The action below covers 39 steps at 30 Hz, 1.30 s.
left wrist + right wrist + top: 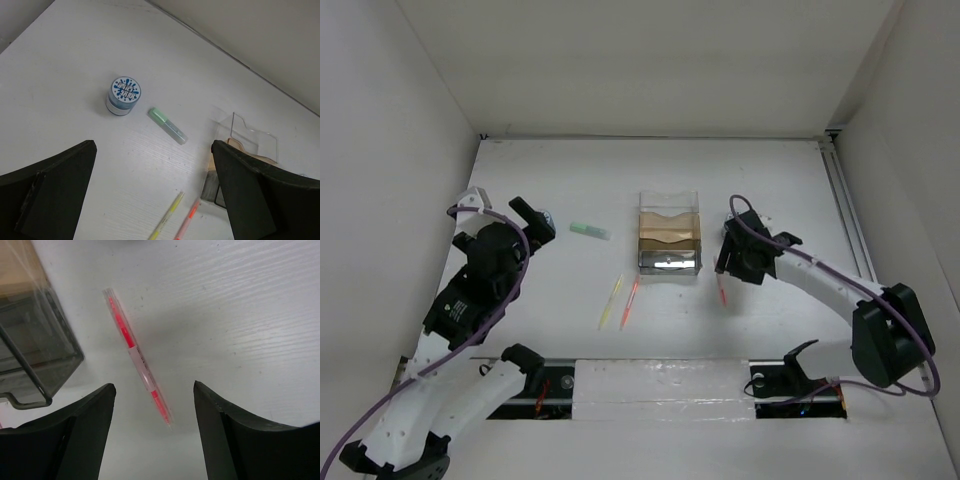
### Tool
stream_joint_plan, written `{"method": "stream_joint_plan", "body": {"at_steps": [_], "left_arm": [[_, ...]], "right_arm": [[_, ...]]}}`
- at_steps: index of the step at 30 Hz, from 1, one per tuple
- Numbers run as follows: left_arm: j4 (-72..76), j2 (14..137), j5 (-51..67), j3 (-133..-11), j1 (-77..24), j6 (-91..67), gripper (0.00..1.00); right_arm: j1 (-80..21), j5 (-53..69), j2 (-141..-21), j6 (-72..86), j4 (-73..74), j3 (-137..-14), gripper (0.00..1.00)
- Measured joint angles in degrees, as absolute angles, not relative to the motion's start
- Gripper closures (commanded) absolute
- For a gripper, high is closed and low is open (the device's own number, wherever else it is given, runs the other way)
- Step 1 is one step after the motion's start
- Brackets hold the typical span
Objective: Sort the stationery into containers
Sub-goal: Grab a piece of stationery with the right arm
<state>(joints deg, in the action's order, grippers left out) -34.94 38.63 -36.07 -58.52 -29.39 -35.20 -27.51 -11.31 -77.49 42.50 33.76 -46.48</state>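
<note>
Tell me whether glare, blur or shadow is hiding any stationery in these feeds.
Top external: even light, a bright glint at the front of the clear plastic divided organizer. Left wrist: round blue patterned roll and short green marker sharp. Right wrist: thin red pen clear, soft shadow beside it, dark fingers slightly blurred.

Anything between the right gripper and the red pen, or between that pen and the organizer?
Nothing visible. The red pen lies on the table between the open fingers of the right gripper, and only bare surface separates it from the organizer.
</note>
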Motion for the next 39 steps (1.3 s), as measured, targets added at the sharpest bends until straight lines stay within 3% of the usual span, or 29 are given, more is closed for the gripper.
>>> {"method": "stream_joint_plan", "body": {"at_steps": [11, 22, 32, 39], "left_arm": [[-34.9, 38.3, -36.0, -58.5, -29.4, -35.2, 0.00], [-34.9, 37.9, -36.0, -58.3, -29.4, -35.2, 0.00], [-34.6, 36.9, -34.7, -57.8, -29.4, -34.8, 0.00], [-33.6, 35.7, -33.2, -57.8, -29.4, -34.3, 0.00]], "right_arm": [[-23.8, -14.5, -78.0, 39.2, 35.6, -56.9, 0.26], [-32.0, -10.8, -84.1, 40.0, 36.9, -51.6, 0.29], [-32.9, -10.7, -87.6, 43.5, 36.7, -50.2, 0.32], [-33.3, -12.0, -89.6, 44.4, 37.4, -50.2, 0.58]]}}
